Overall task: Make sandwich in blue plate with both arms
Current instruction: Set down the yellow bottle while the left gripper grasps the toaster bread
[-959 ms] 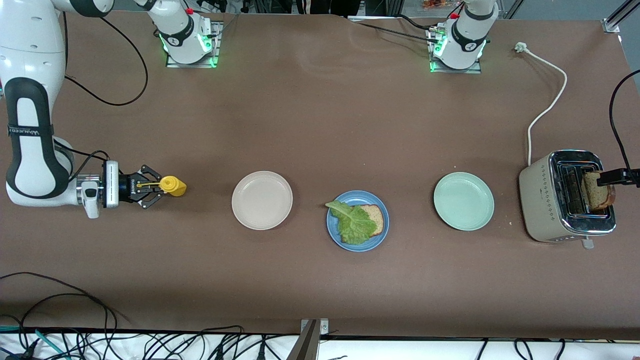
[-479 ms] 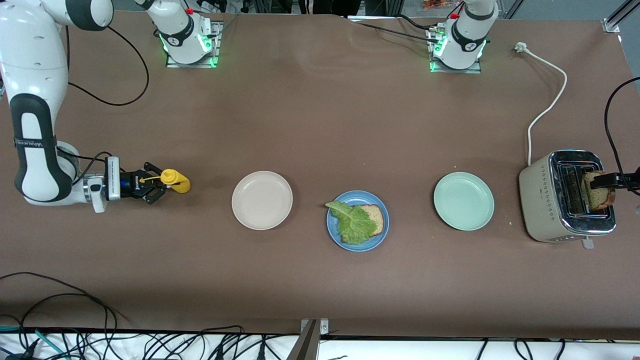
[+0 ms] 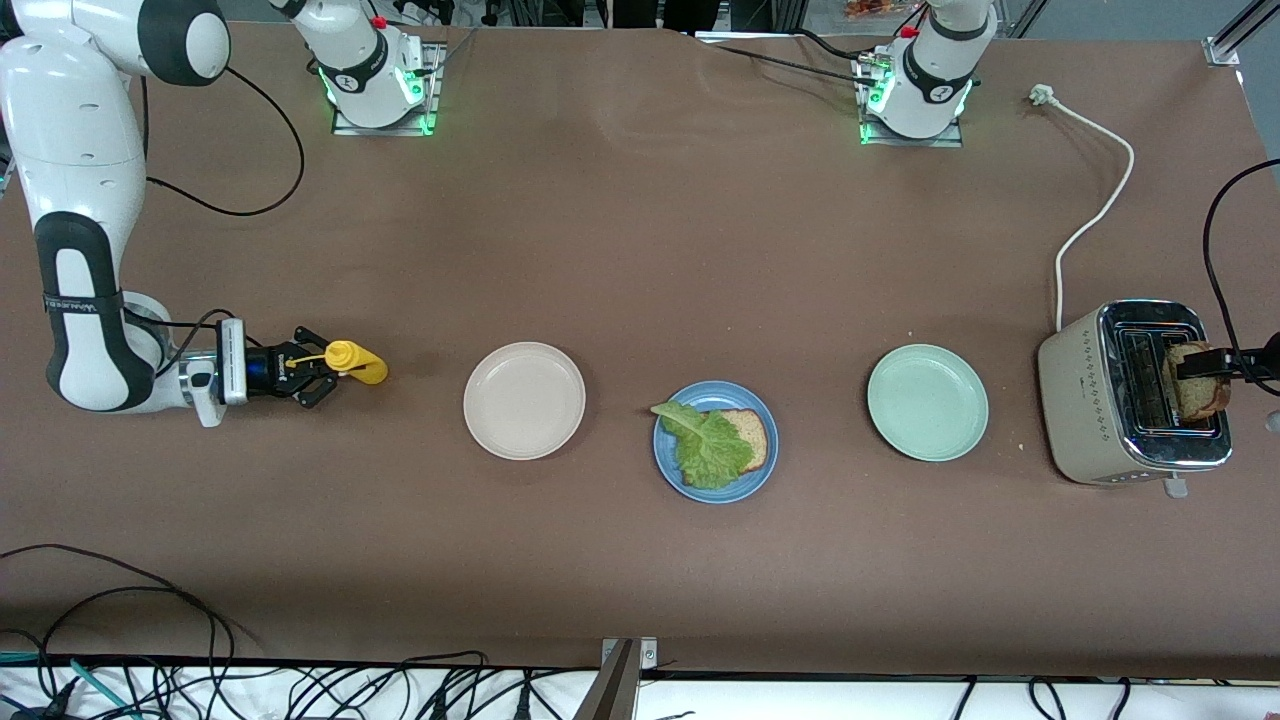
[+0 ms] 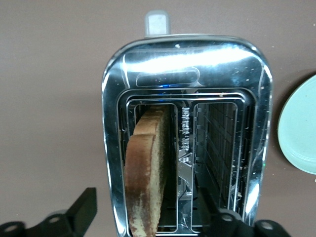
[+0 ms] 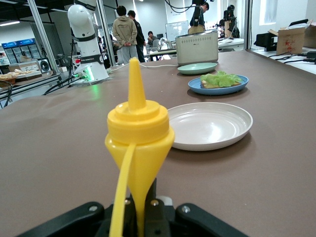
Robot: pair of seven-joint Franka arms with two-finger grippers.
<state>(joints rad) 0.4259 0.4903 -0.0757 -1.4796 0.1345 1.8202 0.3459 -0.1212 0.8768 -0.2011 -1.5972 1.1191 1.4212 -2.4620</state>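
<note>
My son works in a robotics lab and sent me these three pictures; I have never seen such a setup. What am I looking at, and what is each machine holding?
These are two white robot arms bolted to a brown table, each ending in a black two-finger gripper.

The wide picture looks down from a camera facing the robots. The other two come from small cameras on the arms' wrists.

On the table stand a round beige plate, a round blue plate carrying a brown bread slice under a green lettuce leaf, a mint-green plate, and a shiny metal toaster with a second brown bread slice upright in one slot.

The right gripper, at its own end of the table, is shut on a yellow squeeze bottle. The left gripper is over the toaster, its fingers astride that second slice but still apart.
</note>
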